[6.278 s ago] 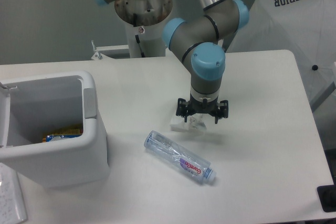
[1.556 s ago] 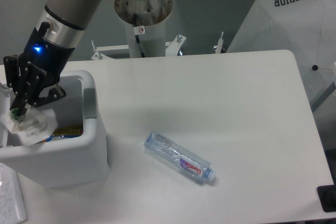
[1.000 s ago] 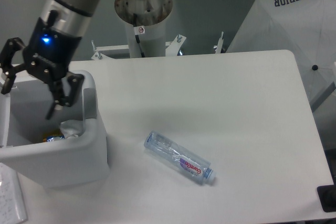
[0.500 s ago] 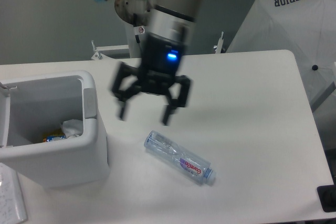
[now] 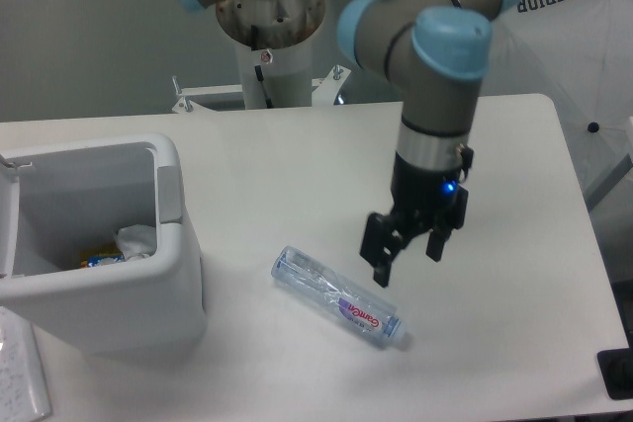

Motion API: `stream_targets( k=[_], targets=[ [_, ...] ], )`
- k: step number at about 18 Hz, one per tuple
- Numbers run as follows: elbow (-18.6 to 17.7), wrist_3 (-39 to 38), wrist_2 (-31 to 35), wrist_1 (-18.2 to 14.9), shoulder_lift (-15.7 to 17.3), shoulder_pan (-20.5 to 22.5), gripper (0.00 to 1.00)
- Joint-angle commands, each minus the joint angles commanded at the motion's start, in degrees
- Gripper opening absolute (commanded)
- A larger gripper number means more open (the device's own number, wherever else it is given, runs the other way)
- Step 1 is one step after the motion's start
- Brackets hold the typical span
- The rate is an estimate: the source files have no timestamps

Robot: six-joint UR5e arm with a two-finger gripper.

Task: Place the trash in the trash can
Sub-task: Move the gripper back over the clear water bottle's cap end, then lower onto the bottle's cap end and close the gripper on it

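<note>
**Table scene, fixed camera: bottle on table, tissue in bin, gripper empty**

Fixed camera view.

Item 1. Gripper (image 5: 406,256): black, two-fingered, carried on a grey arm with pale blue joint caps and pointed down at the table. The jaws are seen spread apart, with nothing held between them. A blue light is lit on the gripper body. It is positioned just above and to the right of the bottle's middle, apart from it.

Item 2. Water bottle (image 5: 337,295): clear plastic, laid on its side on the white table (image 5: 514,175), set diagonally. Its base is turned toward the upper left; its pale blue cap is turned toward the lower right. A pink-purple label is seen near the cap end.

Item 3. Trash can (image 5: 178,274): boxy, white, thick-rimmed, placed at the left of the table with a grey tab on its right wall. It is well apart from the bottle.

Item 4. Paper tissue (image 5: 136,241): crumpled, white, lodged inside the trash can against the right wall. Beside it, a yellow and blue wrapper (image 5: 102,259) is partly seen at the bottom.
</note>
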Motion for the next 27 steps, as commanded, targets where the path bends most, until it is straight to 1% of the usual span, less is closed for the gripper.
stream_targets(
  k=[3,5,7,10,12,14,17,21,23,27],
  targets=[
    [0.3,-0.4,4.0,0.1,-3.2,-0.1,1.0],
    [1.3,-0.9,5.3,0.1,-5.1,-0.3,1.0],
    [1.5,-0.9,5.7,0.1,-6.7,-0.4,1.0],
    [3.6,-1.0,8.1,0.0,-9.8,-0.6,1.0],
    [4.1,-1.0,9.8,0.0,-10.8,-1.8,1.0],
    [4.7,-1.1,9.8,0.0,-11.3,-2.0,1.0],
    [6.1,-3.3,9.9,0.0,-13.1,-2.8,0.99],
    [6.3,-3.3,9.9,0.0,-14.2,-3.8,0.99],
    [6.2,-3.7,10.0,0.0,-14.9,-4.5,0.96],
    [6.5,-5.3,11.1,0.1,-15.0,-5.1,0.9]
  ],
)
